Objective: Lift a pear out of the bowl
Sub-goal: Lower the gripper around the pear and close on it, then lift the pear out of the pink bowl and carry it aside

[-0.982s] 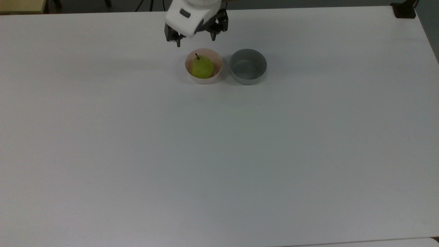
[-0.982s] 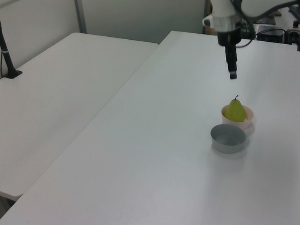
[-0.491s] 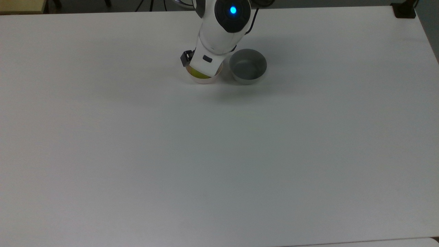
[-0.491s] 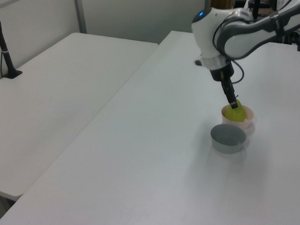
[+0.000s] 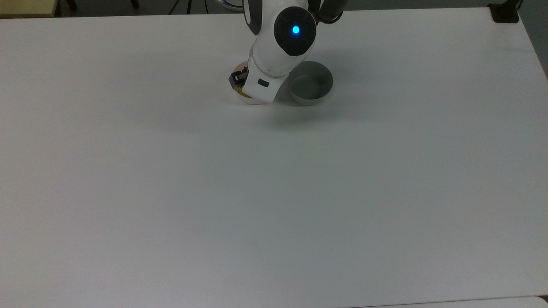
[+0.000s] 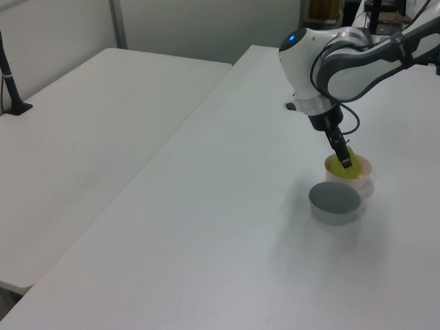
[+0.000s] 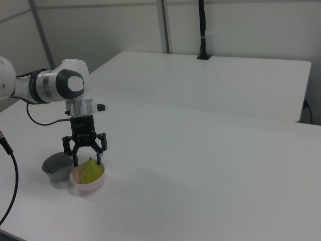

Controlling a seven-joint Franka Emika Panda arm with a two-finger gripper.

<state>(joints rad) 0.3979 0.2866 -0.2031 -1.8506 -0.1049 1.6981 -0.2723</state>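
Note:
The yellow-green pear (image 7: 91, 172) stands upright, stem up, in the pale pink bowl (image 7: 89, 187). My gripper (image 7: 87, 161) hangs at a slant over it and is open, one fingertip on each side of the pear's top near the stem. Neither finger is seen pressing the fruit. In the left view the gripper (image 6: 343, 158) reaches down at a slant to the pear (image 6: 344, 171) in the bowl (image 6: 362, 179). From the top view the arm's white wrist covers most of the bowl (image 5: 251, 101), leaving a yellow sliver of pear (image 5: 240, 91).
A same-sized grey bowl (image 5: 314, 85) stands right beside the pink one, on the top view's right and the right view's left (image 7: 55, 169). Both sit on a wide white table (image 5: 274, 192). A second white table (image 6: 82, 137) adjoins it.
The arm came almost straight down over the pink bowl. The open fingers, well above the pear a second ago, are now level with its top.

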